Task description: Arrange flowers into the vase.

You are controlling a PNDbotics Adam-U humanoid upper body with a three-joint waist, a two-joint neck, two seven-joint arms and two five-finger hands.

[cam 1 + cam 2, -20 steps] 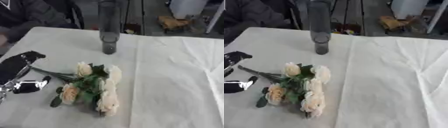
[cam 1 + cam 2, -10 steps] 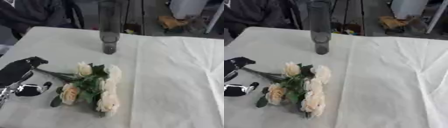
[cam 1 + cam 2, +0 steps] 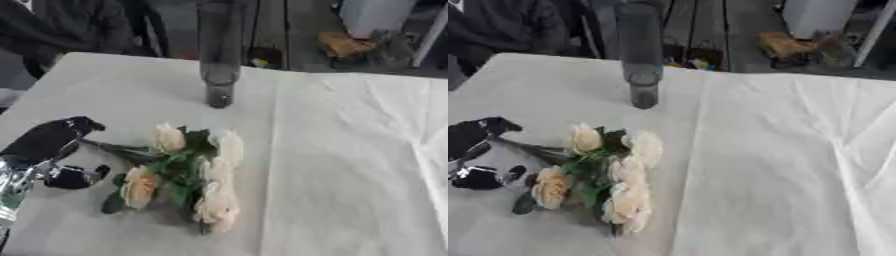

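Cream-petalled roses with green leaves [image 3: 185, 175] lay bunched on the wrinkled white cloth-covered surface [image 3: 350, 165], stems running toward nine o'clock, blooms fanned toward four. At nine o'clock the glossy black left hand [image 3: 48, 150] held its fingers and thumb apart by the stem ends. A tall, dark, smooth cylindrical vase [image 3: 219, 50] stood upright at twelve o'clock, well apart.

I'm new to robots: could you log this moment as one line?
left hand: by the stems, grasp unclear | bouquet: lying on table | vase: upright, no flowers in it | right hand: unseen
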